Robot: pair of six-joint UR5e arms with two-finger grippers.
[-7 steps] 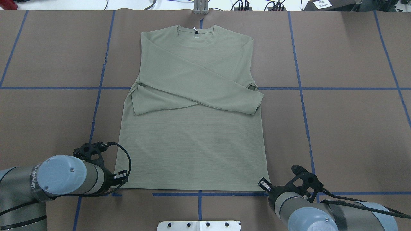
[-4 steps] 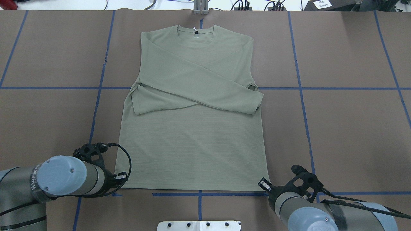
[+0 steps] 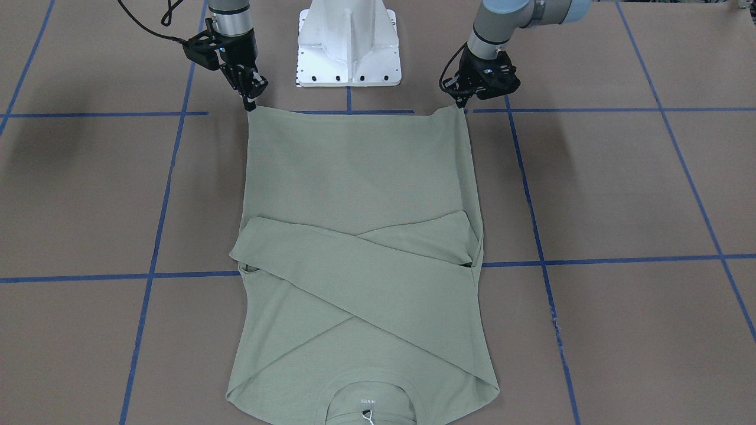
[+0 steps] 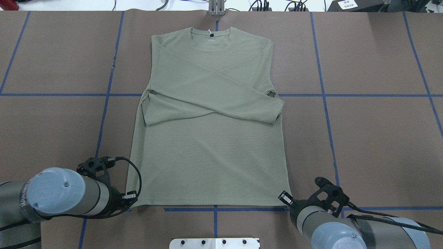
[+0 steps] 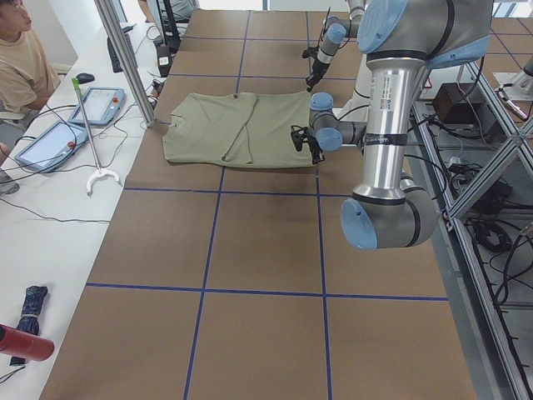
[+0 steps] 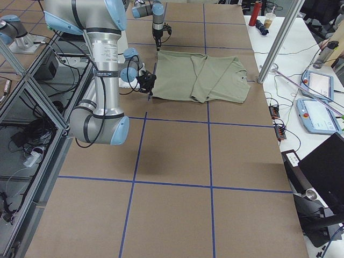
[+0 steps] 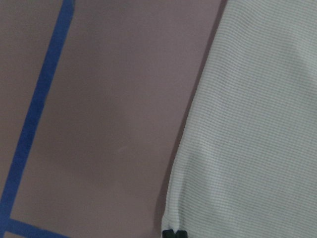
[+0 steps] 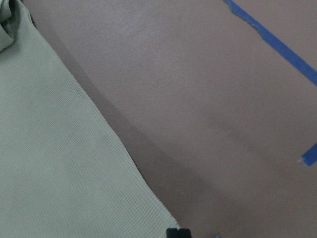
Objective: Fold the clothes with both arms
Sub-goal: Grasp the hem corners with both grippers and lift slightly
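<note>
Both jaws are clenched on the shirt (image 4: 207, 155): the left gripper (image 3: 459, 104) pinches its near-left hem corner, the right gripper (image 3: 250, 105) its near-right one. The shirt lies flat, its long axis running from the jaws to the far collar (image 4: 211, 34). Brown paper table (image 4: 373, 138) shows wide on both sides.

The brown table (image 4: 380, 138) with a blue tape grid (image 4: 346, 95) carries the sage-green shirt (image 4: 207, 166) lying flat.

Wrist cameras catch only the tips of my left pincer (image 7: 174, 234) and right pincer (image 8: 178, 233); the shirt (image 3: 360, 177) loses its collar (image 3: 369, 388) past the front view's bottom edge.
</note>
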